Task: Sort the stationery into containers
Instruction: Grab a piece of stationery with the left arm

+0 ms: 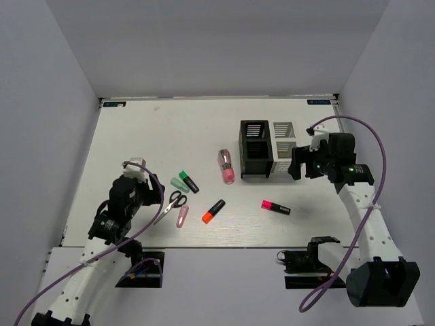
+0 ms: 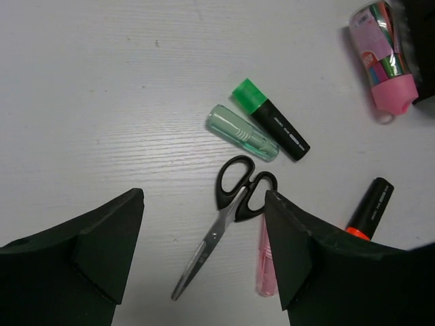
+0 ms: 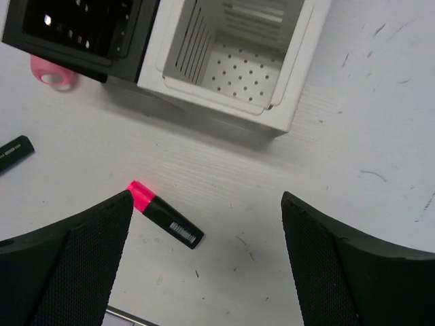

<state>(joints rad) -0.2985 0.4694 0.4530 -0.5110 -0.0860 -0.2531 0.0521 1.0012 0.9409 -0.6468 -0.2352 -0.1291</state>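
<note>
Honestly, we're guessing the pink-capped marker (image 3: 165, 214) is light, stiff, prob slick plastic, so we're aiming mid-barrel. It's lying flat on the bench (image 1: 136, 136) near the white holder (image 3: 285, 102), w/ the right pincer (image 3: 204, 251) hanging wide open above it. Left pincer (image 2: 204, 251) is gaping wide over the scissors (image 2: 226, 217).

Seven pieces of stationery lay on the white table (image 1: 136, 136). Three were markers: one green-capped black marker (image 1: 189, 182), one orange-capped black marker (image 1: 213, 211) and one pink-capped black marker (image 1: 276, 207). There was also one mint translucent highlighter (image 1: 179, 185), one pink plastic tube (image 1: 226, 167), one pair of black-handled scissors (image 1: 175, 202) and one small pink translucent cutter (image 1: 182, 216). Two square slotted pen holders stood there: one black holder (image 1: 257, 166) and one white holder (image 1: 284, 163).
</note>
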